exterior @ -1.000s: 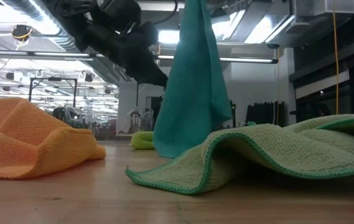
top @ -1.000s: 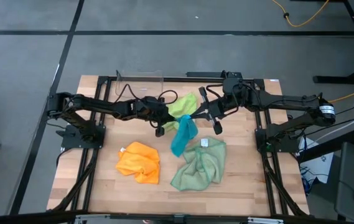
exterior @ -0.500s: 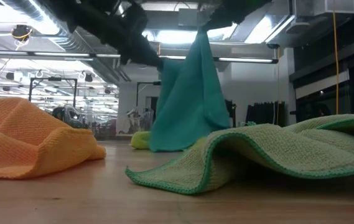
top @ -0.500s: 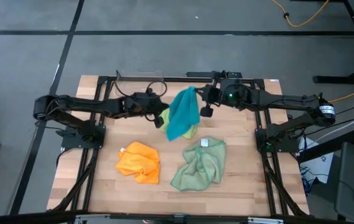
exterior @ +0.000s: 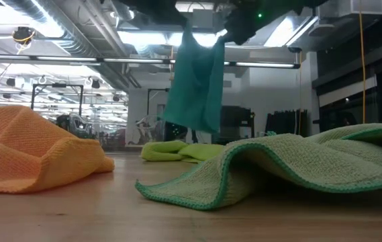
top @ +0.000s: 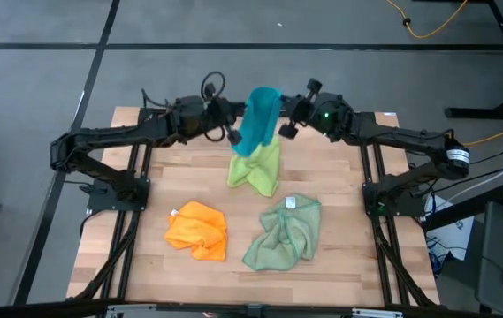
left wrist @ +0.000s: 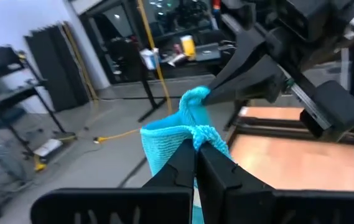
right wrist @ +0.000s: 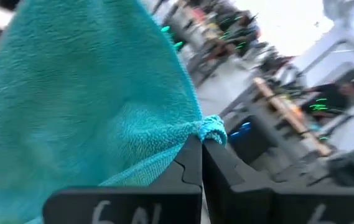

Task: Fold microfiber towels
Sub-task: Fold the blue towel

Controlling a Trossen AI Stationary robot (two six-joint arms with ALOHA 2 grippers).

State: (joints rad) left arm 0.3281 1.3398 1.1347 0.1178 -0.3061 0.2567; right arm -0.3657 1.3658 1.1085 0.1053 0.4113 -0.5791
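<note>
The teal blue towel (top: 258, 119) hangs in the air near the table's far edge, held between my left gripper (top: 232, 134) and my right gripper (top: 285, 128), both shut on it. In the low view the teal towel (exterior: 194, 87) hangs clear of the table. Below it, the lime green towel (top: 255, 168) lies crumpled on the wood. The orange towel (top: 196, 231) and the pale sage towel (top: 284, 232) lie bunched near the front. My left gripper (left wrist: 195, 149) pinches a bunched corner of the teal towel's top edge (left wrist: 196, 132) between its two fingers, coming in level from the table's left. The cloth hangs below, clear of the table. My right gripper (right wrist: 201, 146) pinches another top corner (right wrist: 211, 129) between its two fingers, level, from the table's right. The top edge runs short and slack between the two holds.
The sage towel (exterior: 291, 168) humps up close in front of the low camera, the orange towel (exterior: 36, 158) to its left. Bare wood (top: 357, 185) lies on either side of the lime towel. Dark frame rails (top: 136, 212) run along both table sides.
Both grippers have carried the teal towel toward the far edge and turned level. The towel, which hung as a narrow strip touching the lime towel, is now lifted clear and held by two top corners. The lime towel lies uncovered.
</note>
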